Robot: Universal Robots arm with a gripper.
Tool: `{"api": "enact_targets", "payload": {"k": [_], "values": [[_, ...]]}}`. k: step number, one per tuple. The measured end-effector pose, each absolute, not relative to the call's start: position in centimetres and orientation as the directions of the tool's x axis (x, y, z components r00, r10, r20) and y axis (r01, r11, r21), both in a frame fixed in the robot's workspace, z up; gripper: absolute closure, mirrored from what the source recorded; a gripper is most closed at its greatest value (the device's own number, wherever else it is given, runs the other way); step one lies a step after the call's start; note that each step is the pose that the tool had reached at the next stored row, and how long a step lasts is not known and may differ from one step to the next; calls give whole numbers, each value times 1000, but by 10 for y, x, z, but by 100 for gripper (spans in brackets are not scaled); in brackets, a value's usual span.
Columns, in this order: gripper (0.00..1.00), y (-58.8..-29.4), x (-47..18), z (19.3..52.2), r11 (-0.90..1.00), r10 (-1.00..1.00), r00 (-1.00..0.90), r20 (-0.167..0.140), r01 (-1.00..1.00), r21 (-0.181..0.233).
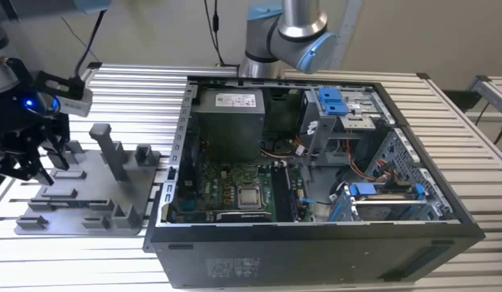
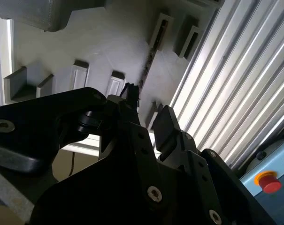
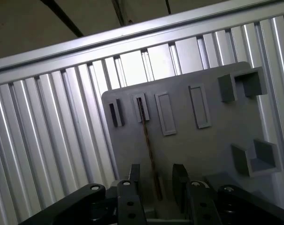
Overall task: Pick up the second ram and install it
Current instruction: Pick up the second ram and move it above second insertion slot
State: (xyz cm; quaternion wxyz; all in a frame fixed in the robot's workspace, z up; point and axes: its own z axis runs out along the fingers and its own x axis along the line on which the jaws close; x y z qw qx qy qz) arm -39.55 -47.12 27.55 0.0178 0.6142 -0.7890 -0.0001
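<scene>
Ribbed silver metal surface (image 1: 137, 97) carries a flat grey plastic tray (image 1: 81, 201) with raised blocks, posts and narrow slots, and beside it, toward the exterior view's right, an open black computer case (image 1: 316, 255) showing a green motherboard (image 1: 234, 188). Black tool (image 1: 28, 161) hangs over the tray. In the first wrist view the memory stick (image 3: 146, 136), thin, long and dark, stands on edge in a tray slot. The tool (image 3: 157, 168) is spread apart, its flat black fingers (image 3: 134, 176) either side of the stick's near end, not clamped on it.
</scene>
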Motion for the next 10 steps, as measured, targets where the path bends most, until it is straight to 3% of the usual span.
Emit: {"api": "enact_targets", "payload": {"k": [10], "values": [[58, -471, -395, 269, 246, -969, -245, 28, -969, 22]]}}
